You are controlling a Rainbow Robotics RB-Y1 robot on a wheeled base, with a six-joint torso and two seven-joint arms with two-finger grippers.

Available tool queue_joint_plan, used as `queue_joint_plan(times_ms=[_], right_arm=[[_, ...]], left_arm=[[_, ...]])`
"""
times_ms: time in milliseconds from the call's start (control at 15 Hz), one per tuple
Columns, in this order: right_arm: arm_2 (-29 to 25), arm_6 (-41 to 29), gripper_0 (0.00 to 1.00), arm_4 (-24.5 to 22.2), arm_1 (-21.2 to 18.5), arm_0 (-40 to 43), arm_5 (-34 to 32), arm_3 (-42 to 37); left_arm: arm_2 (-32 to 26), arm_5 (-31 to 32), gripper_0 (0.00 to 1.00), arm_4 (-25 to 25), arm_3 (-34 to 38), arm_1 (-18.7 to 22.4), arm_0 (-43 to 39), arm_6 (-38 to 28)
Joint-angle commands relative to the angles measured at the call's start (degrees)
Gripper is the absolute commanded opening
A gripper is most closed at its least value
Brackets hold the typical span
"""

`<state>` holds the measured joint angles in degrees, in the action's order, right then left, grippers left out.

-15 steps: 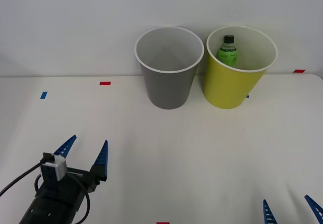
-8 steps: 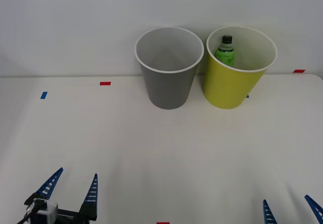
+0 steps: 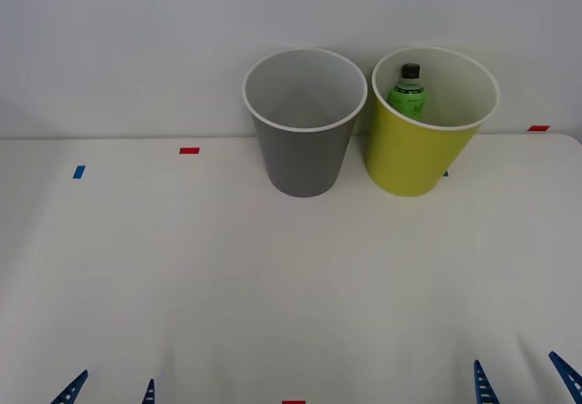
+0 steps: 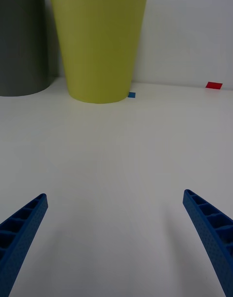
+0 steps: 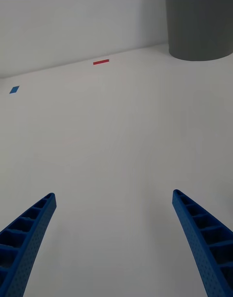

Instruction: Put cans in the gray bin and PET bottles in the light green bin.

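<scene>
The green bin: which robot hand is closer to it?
Right. The right gripper waits at the table's near edge, almost straight in front of the green bin. The left gripper sits far across on the other side.

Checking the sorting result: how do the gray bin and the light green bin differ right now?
The gray bin has a gray wall, while the light green bin has a yellow-green one. The gray bin looks empty inside; the light green bin holds a bottle with a green label and black cap, standing up. The gray bin sits on the robot's left of the light green bin. Both are tapered, white-rimmed, upright and about the same size.
</scene>
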<state>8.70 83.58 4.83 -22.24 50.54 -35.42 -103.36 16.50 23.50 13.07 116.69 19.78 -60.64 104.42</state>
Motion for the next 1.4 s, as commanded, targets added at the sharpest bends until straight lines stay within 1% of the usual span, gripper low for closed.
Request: queue_joint_plan(times_ms=[67, 133, 267, 667, 1400], right_arm=[[0.0, 0.0, 0.97, 0.0, 0.0, 0.0, 0.0, 0.0], [0.0, 0.0, 0.97, 0.0, 0.0, 0.0, 0.0, 0.0], [0.0, 0.0, 0.97, 0.0, 0.0, 0.0, 0.0, 0.0], [0.0, 0.0, 0.97, 0.0, 0.0, 0.0, 0.0, 0.0], [0.0, 0.0, 0.97, 0.0, 0.0, 0.0, 0.0, 0.0]], left_arm=[[0.03, 0.67, 0.81, 0.81, 0.03, -0.53, -1.94, -0.09], [0.03, 1.37, 0.82, 0.9, 0.03, -0.53, -2.2, -0.18], [0.03, 1.72, 1.0, 0.64, 0.03, -0.53, -2.38, 0.26], [1.26, 1.81, 1.0, 0.81, -0.06, -0.62, -3.35, 0.7], [1.26, 1.81, 1.0, 0.81, -0.06, -0.62, -3.35, 0.7]])
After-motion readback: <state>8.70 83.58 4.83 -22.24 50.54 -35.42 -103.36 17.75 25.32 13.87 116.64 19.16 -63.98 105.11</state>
